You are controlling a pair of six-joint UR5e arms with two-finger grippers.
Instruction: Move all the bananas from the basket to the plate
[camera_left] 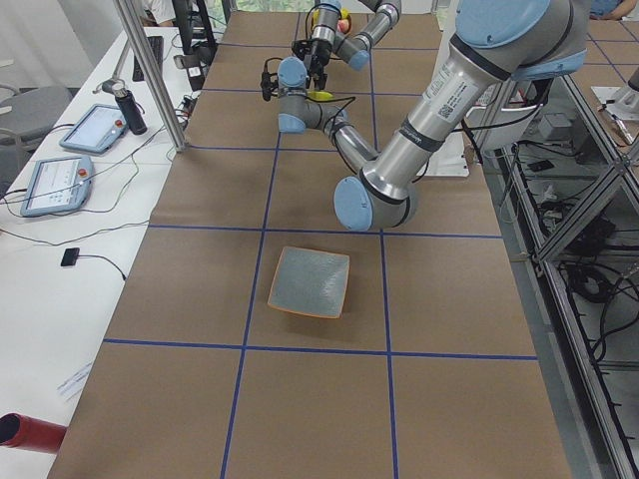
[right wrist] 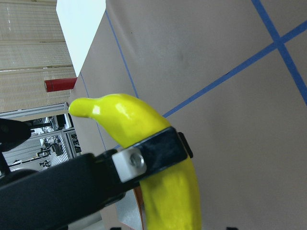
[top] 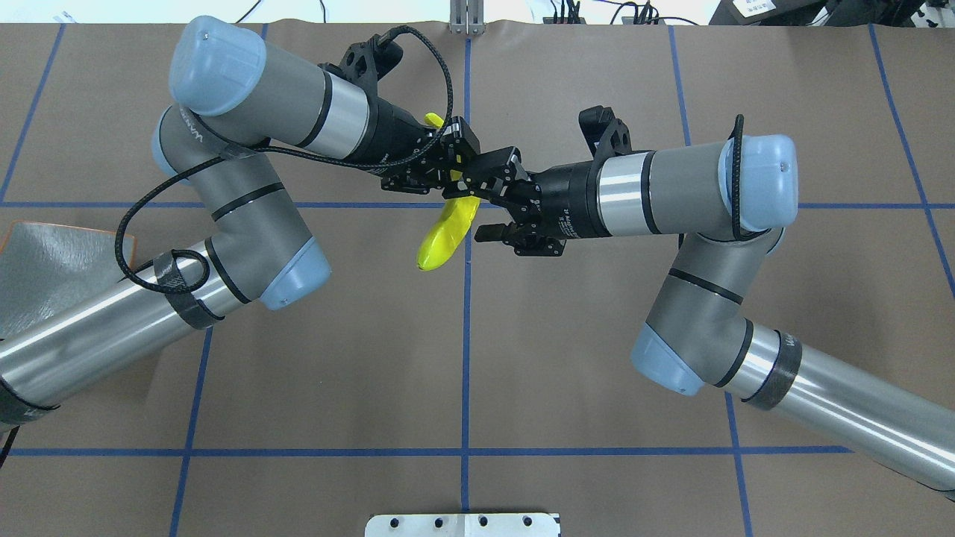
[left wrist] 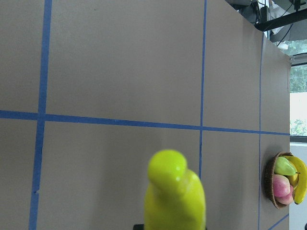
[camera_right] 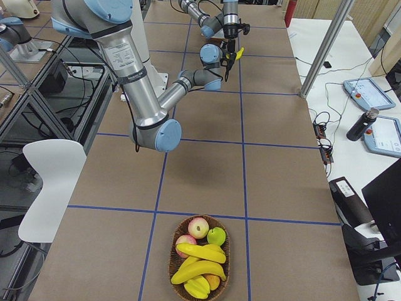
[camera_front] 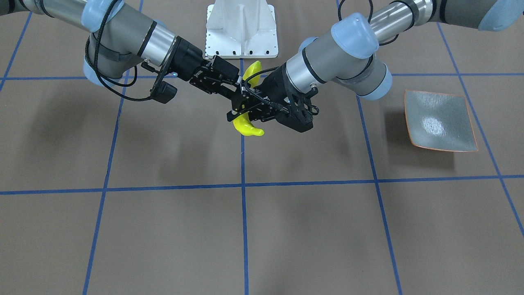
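Observation:
One yellow banana [top: 440,235] hangs in the air over the table's middle, where the two grippers meet. My left gripper [top: 455,171] is shut on the banana; its finger is clamped across it in the right wrist view [right wrist: 129,117]. My right gripper [top: 481,198] is open, its fingers spread on either side of the banana without touching. The banana also shows in the front view [camera_front: 247,127] and the left wrist view [left wrist: 175,196]. The grey-green plate [camera_front: 440,121] lies empty on my left side. More bananas [camera_right: 200,268] lie in the basket [camera_right: 185,222].
The wicker basket, at the table's end on my right, also holds apples and a pear, seen in the left wrist view [left wrist: 265,184]. The white robot base [camera_front: 241,28] stands behind the grippers. Blue tape lines grid the brown table.

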